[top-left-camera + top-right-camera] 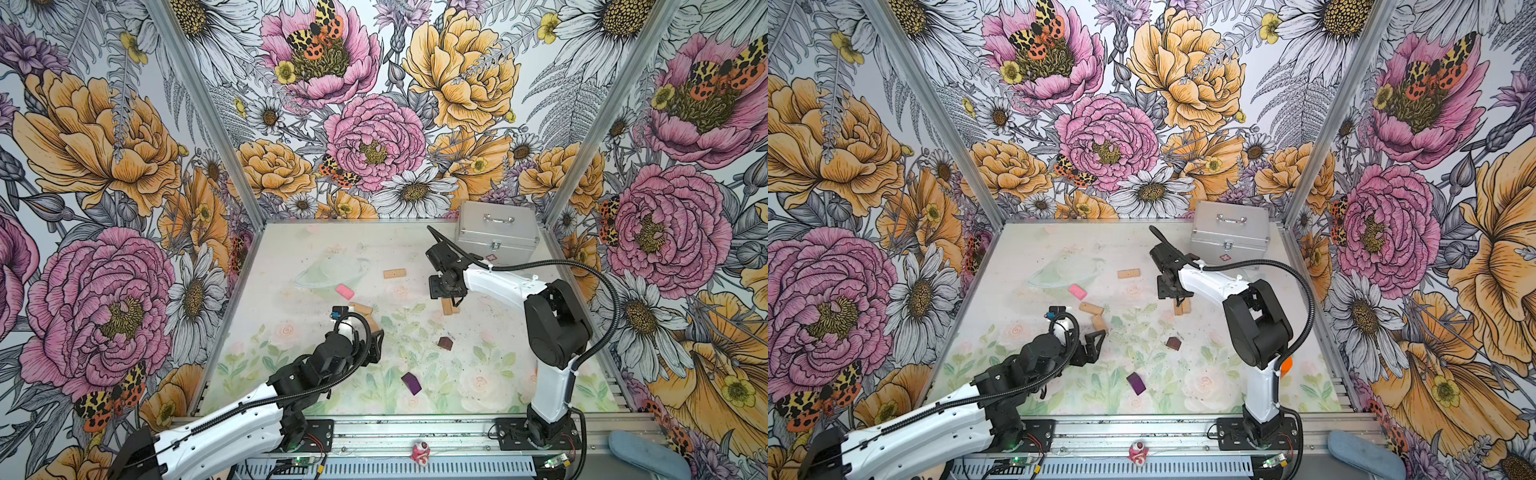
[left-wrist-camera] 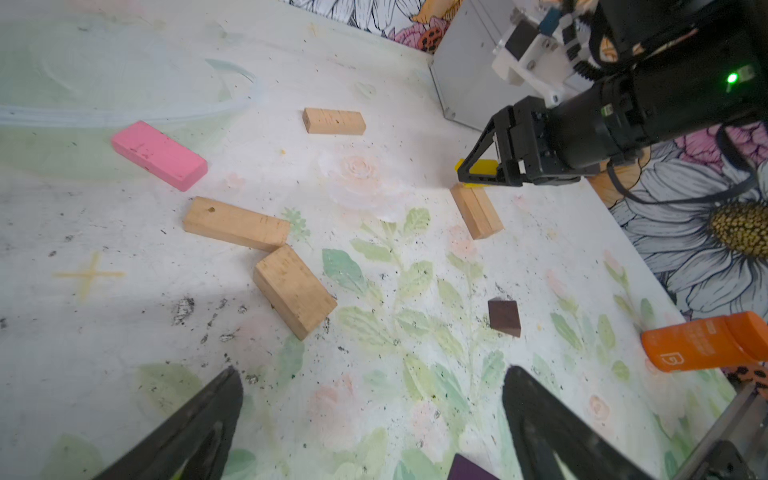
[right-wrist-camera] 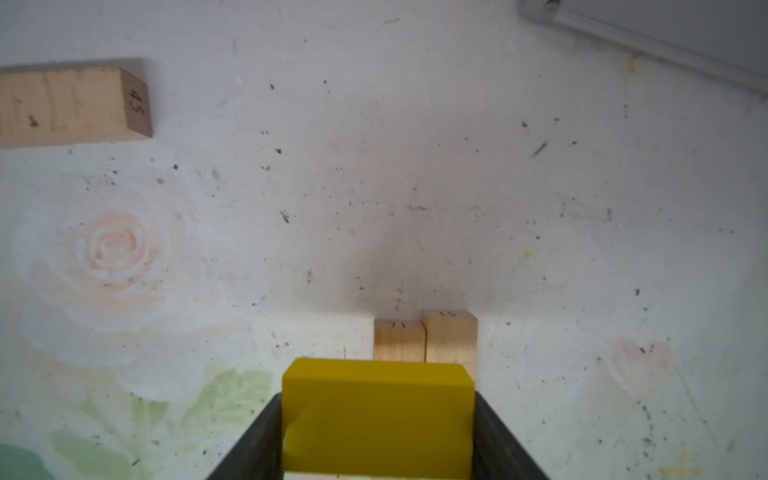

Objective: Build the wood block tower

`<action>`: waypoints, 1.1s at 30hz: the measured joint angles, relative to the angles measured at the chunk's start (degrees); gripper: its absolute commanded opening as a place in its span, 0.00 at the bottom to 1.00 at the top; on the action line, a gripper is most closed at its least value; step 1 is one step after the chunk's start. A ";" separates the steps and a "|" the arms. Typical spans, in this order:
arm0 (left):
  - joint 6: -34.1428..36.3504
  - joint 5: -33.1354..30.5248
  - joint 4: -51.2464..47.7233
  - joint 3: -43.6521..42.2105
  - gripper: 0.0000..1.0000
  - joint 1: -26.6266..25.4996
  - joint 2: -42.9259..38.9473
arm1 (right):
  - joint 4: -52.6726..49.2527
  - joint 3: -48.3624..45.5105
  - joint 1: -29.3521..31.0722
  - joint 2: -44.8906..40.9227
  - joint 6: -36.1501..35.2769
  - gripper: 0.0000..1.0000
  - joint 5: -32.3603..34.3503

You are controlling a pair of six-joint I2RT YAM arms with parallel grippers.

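A white tabletop (image 1: 291, 249) printed with pale flowers carries everything. At its far right corner stands a silver metal case (image 1: 496, 232) with a handle on top. The right arm (image 1: 498, 282) reaches in front of the case, and the left arm (image 1: 249, 411) stretches toward the middle. An orange plastic bottle (image 2: 702, 343) sits near the right edge, by the right arm.

The wood block tower (image 1: 449, 307) is so far two plain tan wooden bricks (image 3: 451, 334) lying side by side and touching, under the right jaws. Those jaws stand about half open, clamped on a yellow wooden brick (image 3: 378, 415) set crosswise over the tan pair. Whether it rests on them I cannot tell.

The left jaws are spread wide and hold nothing, hovering just beside two loose tan bricks (image 1: 1091, 308) that meet at a corner. A pink brick (image 1: 345, 291) and a single tan brick (image 1: 395, 273) lie farther back. A purple brick (image 1: 411, 383) lies near the front, with a dark-brown brick (image 1: 445, 343) between it and the tower.
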 measured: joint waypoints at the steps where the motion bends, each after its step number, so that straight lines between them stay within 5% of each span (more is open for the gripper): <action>1: 0.26 -0.24 0.37 1.03 0.99 -1.42 2.23 | 0.35 -1.31 -0.22 -0.50 0.00 0.51 0.00; 16: 9.22 -1.05 4.13 20.85 0.99 -13.40 30.25 | 5.03 -6.75 -3.67 -3.89 -0.70 0.51 -1.01; 33: 11.26 -1.29 3.93 21.24 0.99 -12.50 28.55 | 7.69 -7.02 -5.05 -3.13 -1.57 0.51 -3.72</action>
